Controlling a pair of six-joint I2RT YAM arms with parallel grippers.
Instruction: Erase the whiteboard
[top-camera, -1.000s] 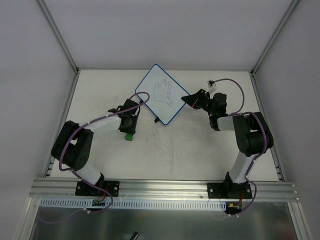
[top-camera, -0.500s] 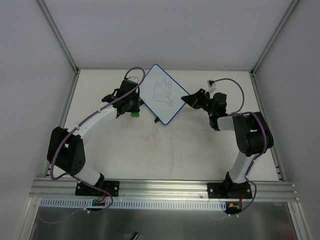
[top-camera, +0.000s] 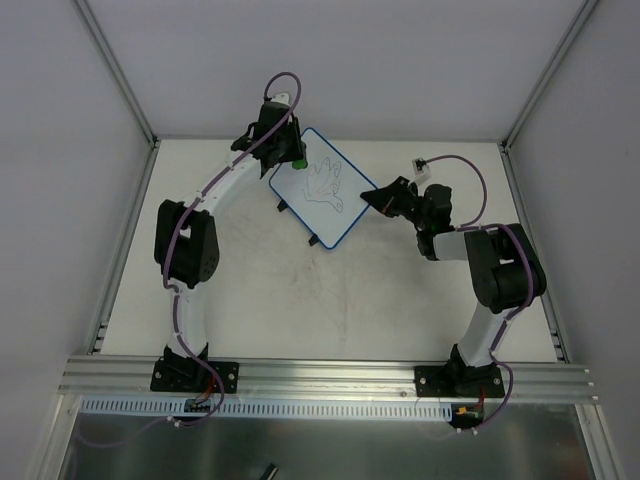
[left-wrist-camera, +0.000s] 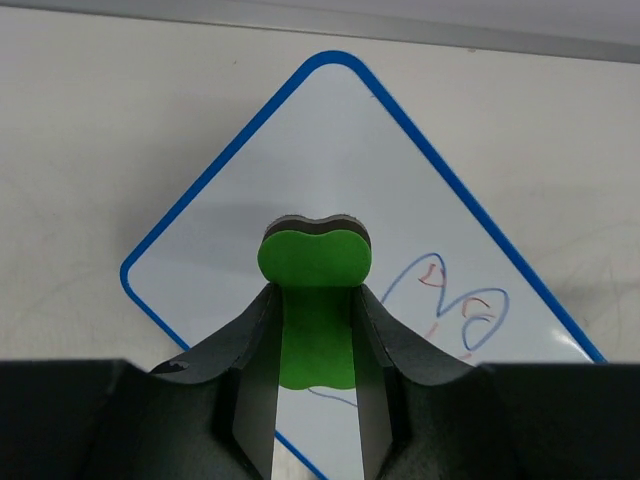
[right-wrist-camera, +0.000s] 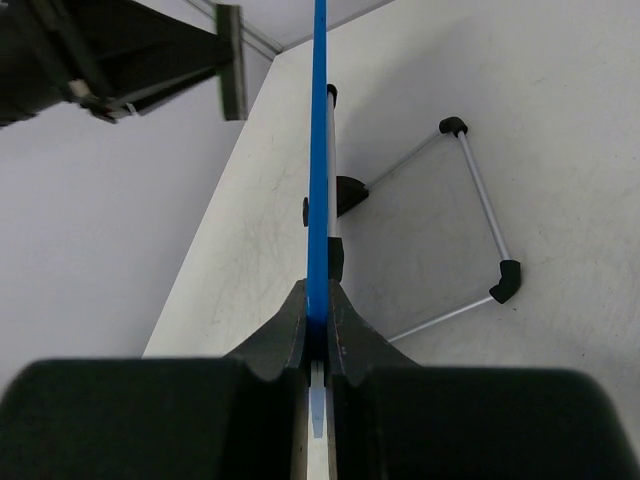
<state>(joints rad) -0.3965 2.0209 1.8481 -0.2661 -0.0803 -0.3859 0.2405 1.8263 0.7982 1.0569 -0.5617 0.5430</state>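
Observation:
The whiteboard (top-camera: 322, 198) is a white board with a blue rim and a line doodle of a hand. My right gripper (top-camera: 371, 197) is shut on its right edge and holds it tilted off the table; in the right wrist view the board (right-wrist-camera: 319, 150) shows edge-on between the fingers, gripper (right-wrist-camera: 319, 310). My left gripper (top-camera: 292, 160) is shut on a green eraser (top-camera: 298, 163) at the board's upper left corner. In the left wrist view the eraser (left-wrist-camera: 315, 275) sits between the fingers, gripper (left-wrist-camera: 315, 330), over the board (left-wrist-camera: 330, 160) beside the blue and red marks.
A thin wire stand (right-wrist-camera: 460, 230) with black corner caps lies on the table under the board in the right wrist view. Metal frame posts (top-camera: 115, 70) and grey walls bound the table at the back and sides.
My left arm has swung from the table's left middle up to the board's upper left corner, carrying the green eraser. The right arm and the board have stayed still.

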